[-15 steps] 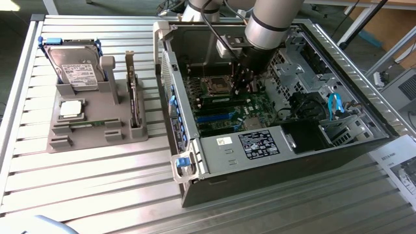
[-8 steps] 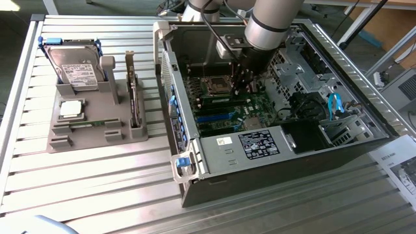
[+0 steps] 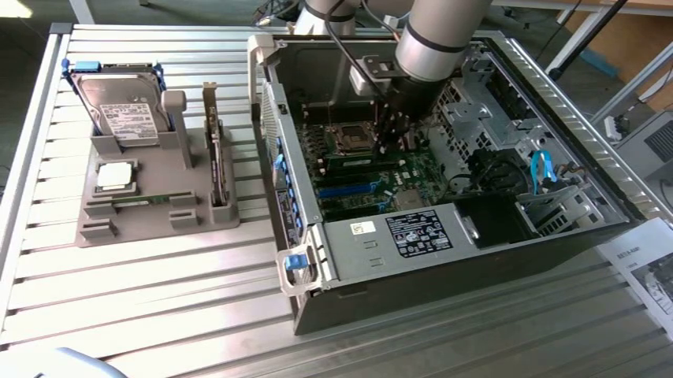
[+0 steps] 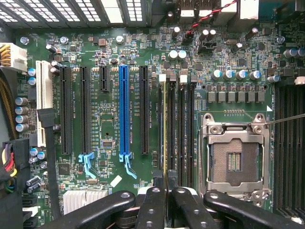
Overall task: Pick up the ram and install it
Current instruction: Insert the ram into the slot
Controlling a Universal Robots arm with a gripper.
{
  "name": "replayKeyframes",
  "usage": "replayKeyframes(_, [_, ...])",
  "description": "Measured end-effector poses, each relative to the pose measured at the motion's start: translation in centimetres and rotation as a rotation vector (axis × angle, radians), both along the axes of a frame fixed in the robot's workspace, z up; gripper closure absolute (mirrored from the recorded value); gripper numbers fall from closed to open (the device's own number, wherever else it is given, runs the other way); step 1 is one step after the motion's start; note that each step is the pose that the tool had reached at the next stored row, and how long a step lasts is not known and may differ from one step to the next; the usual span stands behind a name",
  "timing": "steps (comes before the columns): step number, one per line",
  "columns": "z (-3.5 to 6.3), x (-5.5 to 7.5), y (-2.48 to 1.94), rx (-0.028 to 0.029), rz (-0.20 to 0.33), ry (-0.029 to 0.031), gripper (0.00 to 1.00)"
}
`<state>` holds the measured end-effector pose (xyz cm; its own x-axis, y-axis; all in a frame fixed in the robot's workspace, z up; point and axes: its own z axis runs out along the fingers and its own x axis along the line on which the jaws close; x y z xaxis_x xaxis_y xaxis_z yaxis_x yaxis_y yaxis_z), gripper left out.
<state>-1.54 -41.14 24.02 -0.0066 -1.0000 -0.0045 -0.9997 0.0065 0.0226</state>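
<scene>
- The ram (image 4: 165,129) is seen edge-on in the wrist view as a thin pale line, and it is pinched between the dark fingers of the claw (image 4: 166,191), which is closed on it
- The stick is lined up along the memory slots (image 4: 183,129) on the motherboard (image 4: 109,57), over the slot farthest from the empty processor socket (image 4: 233,160); whether its lower edge has entered the slot cannot be told
- In the exterior view the arm is reached down into the open computer case (image 3: 276,102), which is laid on its side on the slatted worktop (image 3: 158,299)
- A second stick (image 3: 140,200) of the same kind is seen standing on its long edge in the grey holder (image 3: 147,228) beside the case, well apart from the claw
- The ram is judged to be light and stiff but thin, so it would be easily cracked if it were bent across its flat faces or twisted in the slot
- Its chips and contact edge are judged fragile, and the contact edge is best left untouched
- A hold on the two flat faces near the upper edge is judged best, so that the stick is kept upright and pressure is spread evenly along its length
</scene>
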Motion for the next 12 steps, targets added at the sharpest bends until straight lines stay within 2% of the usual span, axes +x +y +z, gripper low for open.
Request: replayKeyframes(12, [-0.19,-0.08,0.00,-0.0003,0.000,0.0001,0.88])
